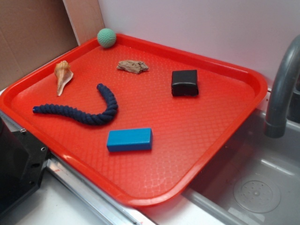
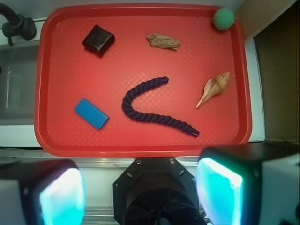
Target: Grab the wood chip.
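The wood chip (image 1: 133,66) (image 2: 163,41) is a small grey-brown jagged piece lying flat near the far side of the red tray (image 1: 220,140) (image 2: 56,140). My gripper (image 2: 140,194) hangs high above the tray's near edge, over the black robot base. It is open, with nothing between its two cyan-lit fingers (image 2: 219,190). The chip lies far from the fingers. In the exterior view the gripper is out of frame.
On the tray also lie a black box (image 1: 184,82) (image 2: 99,40), a blue block (image 1: 129,139) (image 2: 91,113), a dark blue rope (image 1: 84,111) (image 2: 150,108), a tan seashell (image 1: 62,75) (image 2: 214,87) and a green ball (image 1: 106,38) (image 2: 223,18). A grey faucet (image 1: 281,89) and sink stand beside the tray.
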